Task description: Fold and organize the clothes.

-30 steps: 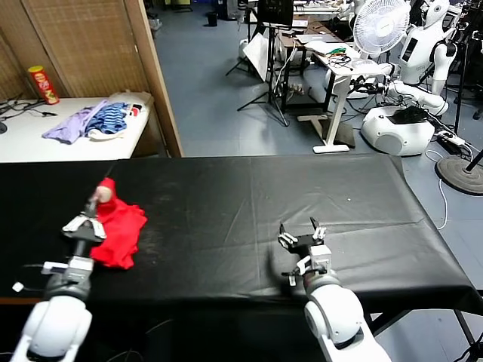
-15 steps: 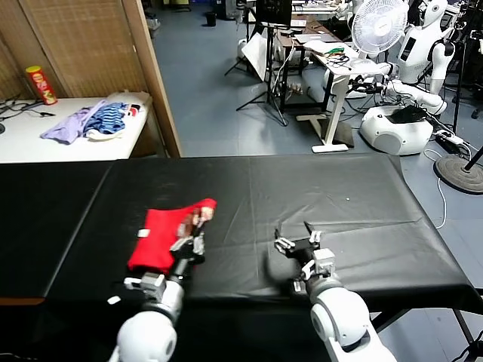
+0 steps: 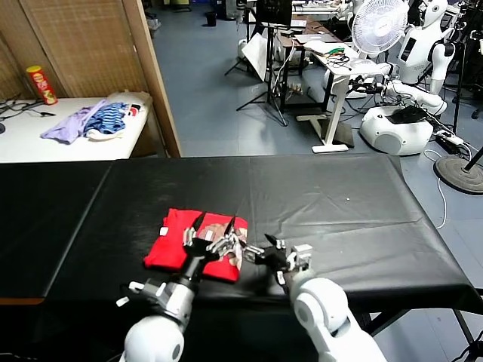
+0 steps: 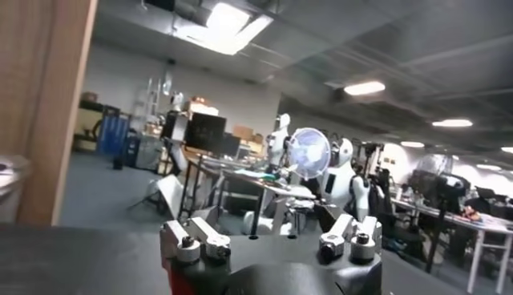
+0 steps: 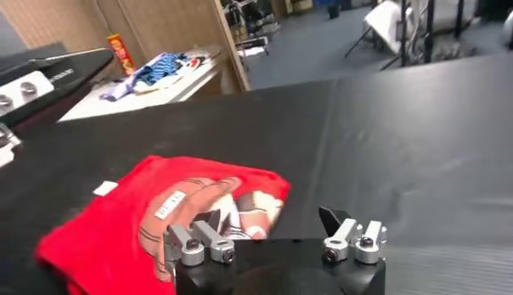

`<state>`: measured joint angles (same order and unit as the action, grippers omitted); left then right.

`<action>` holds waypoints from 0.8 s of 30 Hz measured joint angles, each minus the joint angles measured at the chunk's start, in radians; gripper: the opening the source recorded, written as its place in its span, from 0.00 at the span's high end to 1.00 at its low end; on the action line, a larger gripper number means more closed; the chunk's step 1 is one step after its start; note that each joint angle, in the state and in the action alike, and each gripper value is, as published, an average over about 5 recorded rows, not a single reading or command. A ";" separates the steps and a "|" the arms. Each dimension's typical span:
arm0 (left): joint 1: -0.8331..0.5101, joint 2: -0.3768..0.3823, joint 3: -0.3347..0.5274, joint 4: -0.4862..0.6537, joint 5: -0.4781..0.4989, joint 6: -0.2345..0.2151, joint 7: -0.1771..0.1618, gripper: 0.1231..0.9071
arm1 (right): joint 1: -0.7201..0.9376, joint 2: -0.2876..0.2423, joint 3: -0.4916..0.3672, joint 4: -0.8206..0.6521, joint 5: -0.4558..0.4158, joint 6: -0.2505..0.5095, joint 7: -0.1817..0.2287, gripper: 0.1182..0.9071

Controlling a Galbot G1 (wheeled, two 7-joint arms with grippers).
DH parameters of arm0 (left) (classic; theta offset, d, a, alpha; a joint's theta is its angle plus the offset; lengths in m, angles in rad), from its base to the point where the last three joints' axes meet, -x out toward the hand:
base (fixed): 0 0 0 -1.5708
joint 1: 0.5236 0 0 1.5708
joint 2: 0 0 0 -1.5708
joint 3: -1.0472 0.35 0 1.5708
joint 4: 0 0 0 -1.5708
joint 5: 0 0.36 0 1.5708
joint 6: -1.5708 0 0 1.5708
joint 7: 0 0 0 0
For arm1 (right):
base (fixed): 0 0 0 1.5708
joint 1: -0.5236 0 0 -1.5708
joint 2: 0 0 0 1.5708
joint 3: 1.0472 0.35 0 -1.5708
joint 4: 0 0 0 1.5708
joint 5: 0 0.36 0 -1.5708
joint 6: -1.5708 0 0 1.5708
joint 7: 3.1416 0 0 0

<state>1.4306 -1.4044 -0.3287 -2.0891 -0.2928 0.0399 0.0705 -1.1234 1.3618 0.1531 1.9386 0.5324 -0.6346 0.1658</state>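
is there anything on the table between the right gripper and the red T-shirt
No, nothing visible does. The right gripper, fingers open, hovers at the edge of the red T-shirt, with only bare black table showing around it. The left gripper, also open, is over the shirt's near side, not in the right one's path.

Red T-shirt [image 3: 192, 245]: you see one, on the black table [image 3: 339, 204].
Grippers: two, left gripper [image 3: 215, 235] and right gripper [image 3: 273, 249], over the black table.
Heaped garments [image 3: 94, 121]: one pile, beyond the black table.
Red can [image 3: 43, 84]: one.
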 joint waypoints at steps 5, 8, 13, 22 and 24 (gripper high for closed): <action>0.028 0.000 -0.024 -0.011 0.002 -0.005 -0.012 0.14 | 0.040 0.040 -0.028 -0.064 0.025 0.009 0.054 0.29; 0.044 0.000 -0.037 -0.018 0.008 -0.012 -0.015 0.14 | 0.061 0.058 -0.042 -0.101 0.032 0.014 0.055 0.50; 0.074 -0.001 -0.059 -0.026 0.021 -0.034 -0.022 0.14 | 0.102 0.061 -0.056 -0.169 -0.044 0.074 -0.003 0.86; 0.109 -0.005 -0.081 0.001 0.064 -0.070 -0.059 0.14 | 0.155 0.021 -0.066 -0.255 -0.367 0.271 -0.186 0.94; 0.113 -0.001 -0.086 0.007 0.070 -0.069 -0.080 0.14 | 0.143 0.002 -0.059 -0.241 -0.396 0.307 -0.194 0.83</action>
<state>1.5434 -1.4055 -0.4143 -2.0817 -0.2225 -0.0293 -0.0096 -0.9805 1.3641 0.0937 1.6972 0.1360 -0.3272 -0.0282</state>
